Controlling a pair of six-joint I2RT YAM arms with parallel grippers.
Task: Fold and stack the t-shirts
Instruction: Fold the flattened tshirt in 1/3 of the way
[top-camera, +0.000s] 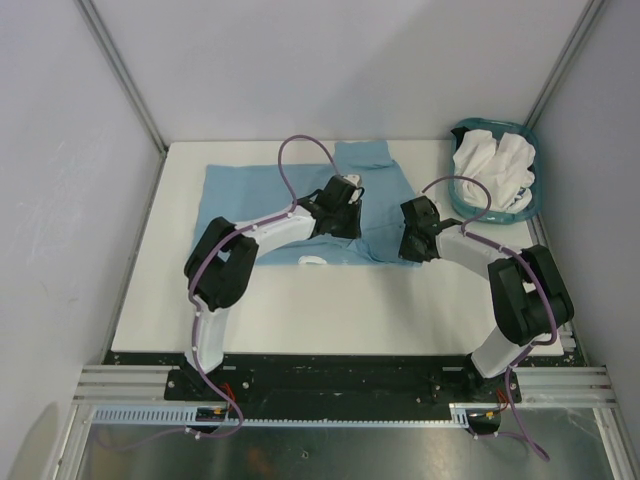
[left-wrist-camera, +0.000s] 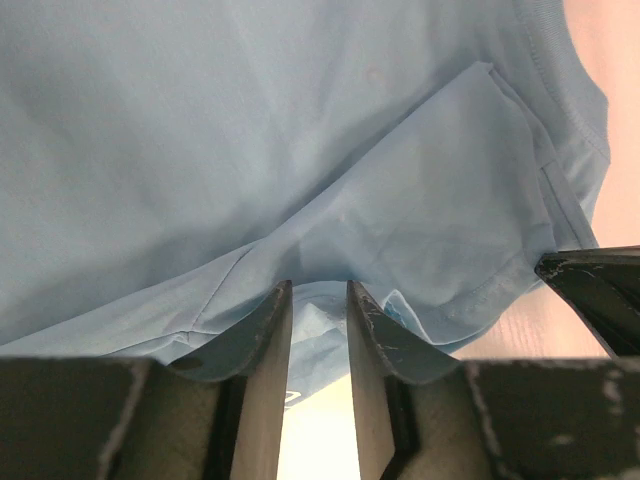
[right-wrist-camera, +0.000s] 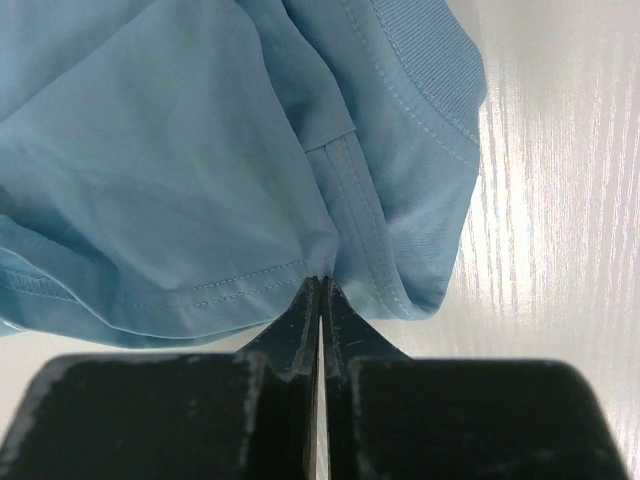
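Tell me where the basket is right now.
Top view: the basket sits at the table's far right corner, holding white shirts, just beyond the right gripper pinching the blue shirt.

There was one light blue t-shirt (top-camera: 250, 190) spread on the one table (top-camera: 300, 310), and one basket (top-camera: 530, 205) stood at the far right corner. It held a heap of white t-shirts (top-camera: 495, 165) too bundled to count. Two arms reached in, the left arm (top-camera: 215, 290) and the right arm (top-camera: 520, 300), making two grippers, the left gripper (top-camera: 345, 205) and the right gripper (top-camera: 413, 240).
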